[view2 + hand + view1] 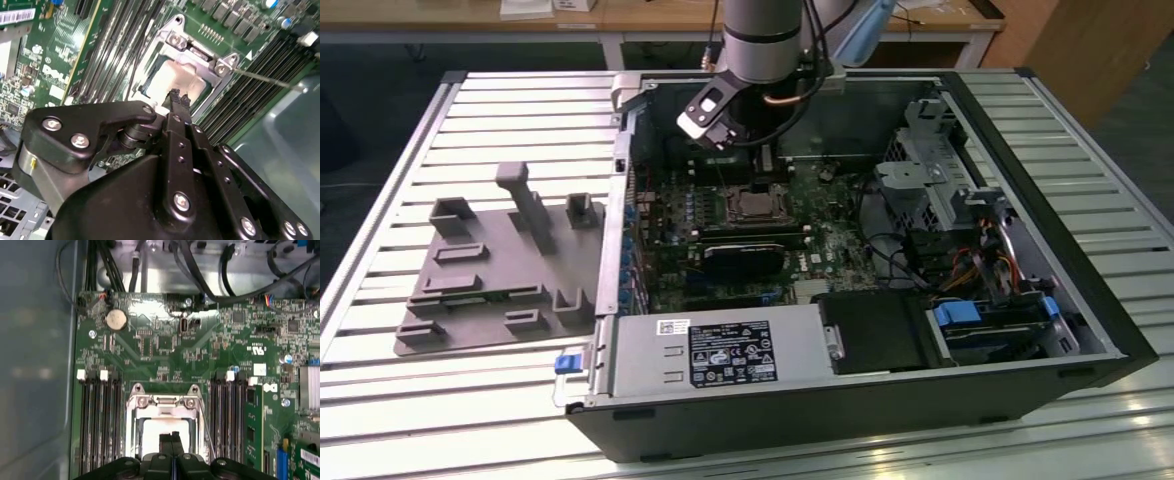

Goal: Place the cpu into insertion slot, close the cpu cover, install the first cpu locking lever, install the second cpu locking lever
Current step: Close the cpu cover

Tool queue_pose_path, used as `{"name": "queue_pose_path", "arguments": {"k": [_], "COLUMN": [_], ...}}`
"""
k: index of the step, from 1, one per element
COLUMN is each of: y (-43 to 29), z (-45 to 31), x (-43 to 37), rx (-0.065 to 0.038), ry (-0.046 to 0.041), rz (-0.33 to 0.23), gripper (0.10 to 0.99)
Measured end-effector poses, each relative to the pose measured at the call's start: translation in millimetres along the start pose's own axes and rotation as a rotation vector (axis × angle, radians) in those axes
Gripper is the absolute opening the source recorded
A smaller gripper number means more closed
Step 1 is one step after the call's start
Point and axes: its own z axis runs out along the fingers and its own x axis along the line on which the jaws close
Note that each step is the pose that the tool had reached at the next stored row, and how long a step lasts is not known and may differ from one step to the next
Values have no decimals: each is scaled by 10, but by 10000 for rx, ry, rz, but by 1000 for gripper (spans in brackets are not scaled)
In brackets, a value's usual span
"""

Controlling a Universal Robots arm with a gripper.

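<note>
Silver-topped cpu (150, 436) lies seated, the cpu cover (162, 401) seemingly down over it. One locking lever (265, 79) stands unlatched; the clenched, empty hand (172, 437) hovers above.

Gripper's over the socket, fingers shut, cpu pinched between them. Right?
No: the fingers are shut on nothing. The cpu lies in the socket, framed by the cpu cover, per the first wrist view. The gripper is over the socket, shut.
</note>
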Motion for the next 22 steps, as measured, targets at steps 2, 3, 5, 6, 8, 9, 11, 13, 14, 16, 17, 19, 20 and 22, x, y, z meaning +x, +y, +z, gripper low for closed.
{"name": "queue_pose_path", "arguments": {"k": [2,3,5,6,8,9,11,13,14,16,17,19,20,22], "y": [-15,-15,-15,-15,-15,-16,-15,-15,-15,-15,-15,-15,-15,-15], "z": [0,0,0,0,0,0,1,2,2,3,4,4,5,5], "x": [0,0,0,0,0,0,0,0,0,0,0,0,0,0], "rx": [-3,-3,-2,-2,-7,-11,-20,-34,-39,-47,-52,-60,-65,-73], "ry": [-1,-1,-3,-3,8,19,44,80,91,114,126,149,161,183], "rz": [1,0,-1,-9,-198,-361,-735,-1302,-1481,-1840,-2019,-2394,-2574,-2933], "gripper": [102,102,102,102,102,102,102,102,102,102,102,102,102,102]}}
